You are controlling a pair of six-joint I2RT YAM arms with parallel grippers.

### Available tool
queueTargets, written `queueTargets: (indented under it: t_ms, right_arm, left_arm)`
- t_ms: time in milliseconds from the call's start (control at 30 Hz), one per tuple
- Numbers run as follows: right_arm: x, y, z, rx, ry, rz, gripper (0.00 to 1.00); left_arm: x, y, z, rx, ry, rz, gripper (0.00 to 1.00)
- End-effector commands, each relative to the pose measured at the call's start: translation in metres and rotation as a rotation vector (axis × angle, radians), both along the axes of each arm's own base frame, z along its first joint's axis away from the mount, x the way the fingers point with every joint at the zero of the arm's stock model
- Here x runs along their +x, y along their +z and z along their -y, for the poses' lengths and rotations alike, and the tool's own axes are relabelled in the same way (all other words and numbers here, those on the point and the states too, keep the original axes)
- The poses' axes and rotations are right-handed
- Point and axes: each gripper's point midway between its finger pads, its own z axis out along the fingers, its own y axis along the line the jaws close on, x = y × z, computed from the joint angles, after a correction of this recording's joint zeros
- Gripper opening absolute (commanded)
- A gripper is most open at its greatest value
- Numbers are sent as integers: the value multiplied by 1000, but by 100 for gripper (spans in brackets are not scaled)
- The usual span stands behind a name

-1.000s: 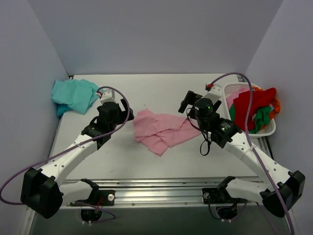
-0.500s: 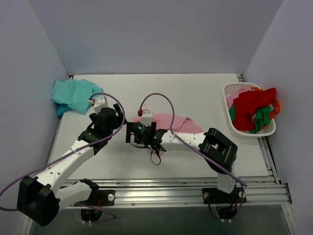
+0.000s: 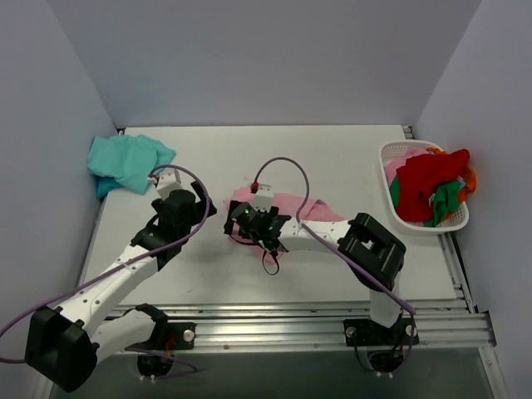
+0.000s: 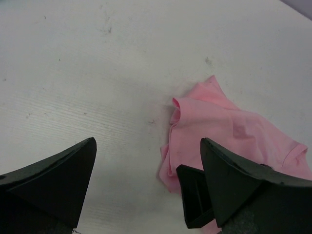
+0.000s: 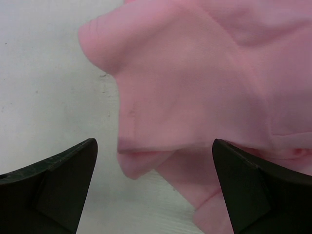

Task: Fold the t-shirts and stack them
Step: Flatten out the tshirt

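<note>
I judge nothing folded yet: the pink t-shirt (image 3: 322, 209) lies crumpled mid-frame, the teal t-shirt (image 3: 125, 162) sits bunched upper left, and my left pincer (image 4: 147, 146) and right pincer (image 5: 154, 142) both gape wide, empty.

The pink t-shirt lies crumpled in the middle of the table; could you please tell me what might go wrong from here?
1. The pink t-shirt is bunched in overlapping folds, so the open right gripper above its edge may pinch several layers at once.
2. The open left gripper hovers higher than the right one, over bare table to its left; the two could bump.
</note>
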Motion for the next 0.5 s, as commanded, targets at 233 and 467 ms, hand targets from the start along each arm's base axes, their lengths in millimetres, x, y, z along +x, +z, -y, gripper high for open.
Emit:
queueTargets:
  t_ms: [233,467]
  right_arm:
    - [35,81,102,-18,-239,141,100]
    - [52,86,127,-12,-275,151,100]
  left_arm:
    - [-26,-92,60,-60,-162,-138,100]
    - [-41,-103,89,-37,-245,-131,100]
